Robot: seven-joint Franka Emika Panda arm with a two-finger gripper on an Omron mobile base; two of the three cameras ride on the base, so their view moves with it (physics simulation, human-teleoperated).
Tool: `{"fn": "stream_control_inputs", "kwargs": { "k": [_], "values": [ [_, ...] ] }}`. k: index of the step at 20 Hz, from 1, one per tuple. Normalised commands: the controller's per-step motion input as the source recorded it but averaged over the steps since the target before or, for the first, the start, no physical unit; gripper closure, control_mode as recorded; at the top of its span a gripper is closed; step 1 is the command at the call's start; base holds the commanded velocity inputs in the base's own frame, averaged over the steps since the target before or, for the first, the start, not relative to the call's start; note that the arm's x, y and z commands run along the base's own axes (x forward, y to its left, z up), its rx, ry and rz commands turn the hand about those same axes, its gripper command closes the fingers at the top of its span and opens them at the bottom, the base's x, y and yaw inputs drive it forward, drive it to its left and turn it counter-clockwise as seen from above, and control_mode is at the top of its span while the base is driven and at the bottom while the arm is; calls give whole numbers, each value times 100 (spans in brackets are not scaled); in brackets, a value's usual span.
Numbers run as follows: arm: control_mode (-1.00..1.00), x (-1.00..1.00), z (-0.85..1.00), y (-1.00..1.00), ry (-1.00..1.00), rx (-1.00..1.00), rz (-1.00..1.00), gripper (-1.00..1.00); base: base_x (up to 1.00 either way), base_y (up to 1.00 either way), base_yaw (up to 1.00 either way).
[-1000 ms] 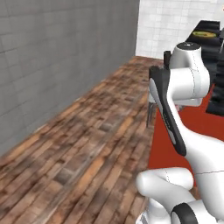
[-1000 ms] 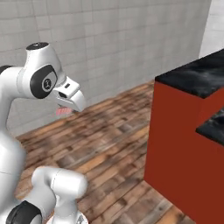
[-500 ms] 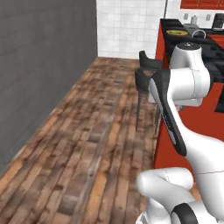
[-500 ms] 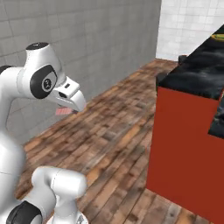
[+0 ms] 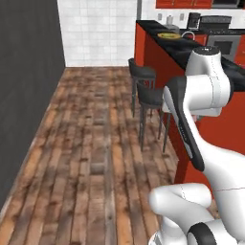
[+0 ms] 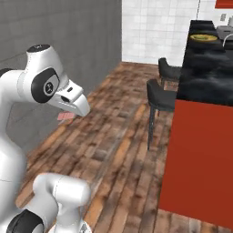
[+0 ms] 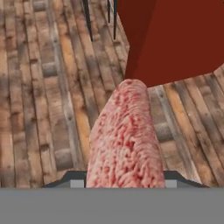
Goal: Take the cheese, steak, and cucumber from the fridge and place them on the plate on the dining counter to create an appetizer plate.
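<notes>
Steak (image 7: pixel 124 135), a soft, slippery slab best pinched across its flat faces, sits clamped in the tool (image 7: pixel 124 177) above the wooden floor, well short of the counter (image 6: pixel 207 73) with the plate (image 6: pixel 204 37).

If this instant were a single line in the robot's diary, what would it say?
carrying: steak in gripper | plate on dining counter, ahead | stools beside counter | steak not yet placed

Marbled pink steak (image 7: pixel 126 140) above floorboards, yellow-rimmed plate (image 5: pixel 169 35) on dining counter (image 6: pixel 210 75)
</notes>
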Motion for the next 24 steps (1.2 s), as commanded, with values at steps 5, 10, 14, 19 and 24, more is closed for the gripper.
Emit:
{"fn": "stream_control_inputs", "kwargs": {
  "k": [5,10,14,19,24],
  "values": [
    [100,0,0,0,0,0,0,100,88,100,-46],
    [100,0,0,0,0,0,0,100,85,100,-46],
    [100,0,0,0,0,0,0,100,79,100,-45],
    [100,0,0,0,0,0,0,100,81,100,-46],
    [100,0,0,0,0,0,0,100,79,100,-46]
  ]
}}
